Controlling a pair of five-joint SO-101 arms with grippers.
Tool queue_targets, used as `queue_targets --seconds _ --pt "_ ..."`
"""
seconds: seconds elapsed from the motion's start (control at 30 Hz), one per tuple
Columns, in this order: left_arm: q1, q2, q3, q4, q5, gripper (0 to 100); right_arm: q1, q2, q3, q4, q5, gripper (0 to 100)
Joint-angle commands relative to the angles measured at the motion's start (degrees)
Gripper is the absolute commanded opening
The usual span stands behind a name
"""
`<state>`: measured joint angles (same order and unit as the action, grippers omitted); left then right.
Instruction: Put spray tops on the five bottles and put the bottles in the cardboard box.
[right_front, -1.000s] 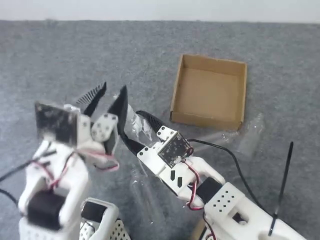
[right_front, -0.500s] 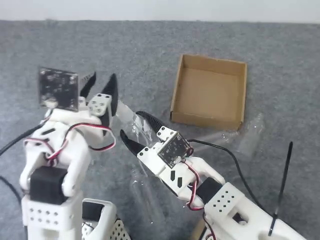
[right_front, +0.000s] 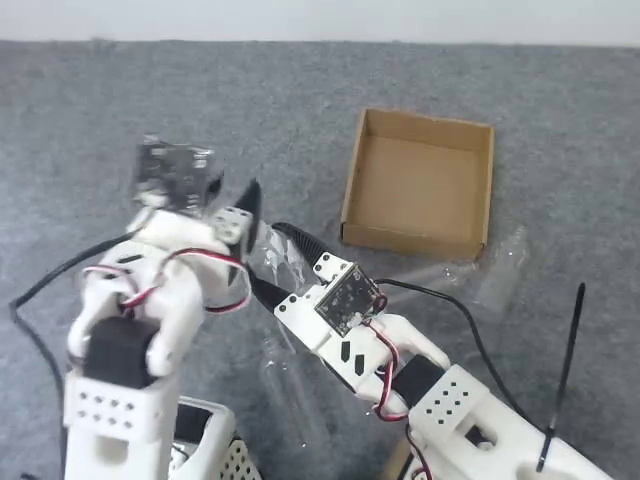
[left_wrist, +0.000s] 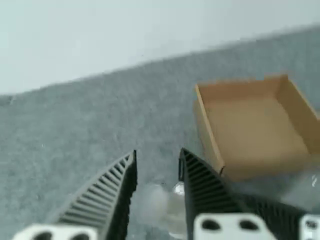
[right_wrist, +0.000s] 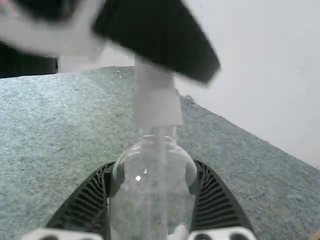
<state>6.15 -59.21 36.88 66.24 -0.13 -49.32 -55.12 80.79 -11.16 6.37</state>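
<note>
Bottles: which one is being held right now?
The bottle in the right gripper, spray top at its neck; the rest lie flat on the grey surface.

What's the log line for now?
right hand: shut on bottle | spray top: tube in bottle | left hand: at spray top

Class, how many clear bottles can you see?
4: one bottle in the right gripper, a second on the carpet, two more by the cardboard box; others may be hidden.

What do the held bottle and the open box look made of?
The clear round bottle in the right pincer looks like glossy transparent plastic, possibly glass: its inner tube shows through. The brown open-topped box looks like matte cardboard: flat tan folded walls.
</note>
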Motion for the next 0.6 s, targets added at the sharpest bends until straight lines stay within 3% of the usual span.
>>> queue_targets --seconds 0.0,0.3,0.43,0.57 --pt "0.4 0.0 0.0 0.1 -0.7 12 0.3 -2.2 -0.5 -1.4 -0.5 0.6" --pt "0.3 -10.5 -7.3 0.4 -0.7 13 5.3 -2.0 -1.9 -1.1 -0.4 0.6" --pt "-3.7 -13.3 -2.8 -0.1 -0.4 15 11.7 -1.6 -9.7 7.7 -0.8 0.6" --pt "-6.5 -15.6 4.6 -3.0 -0.2 17 17.1 -1.5 -19.3 14.5 -6.9 0.6"
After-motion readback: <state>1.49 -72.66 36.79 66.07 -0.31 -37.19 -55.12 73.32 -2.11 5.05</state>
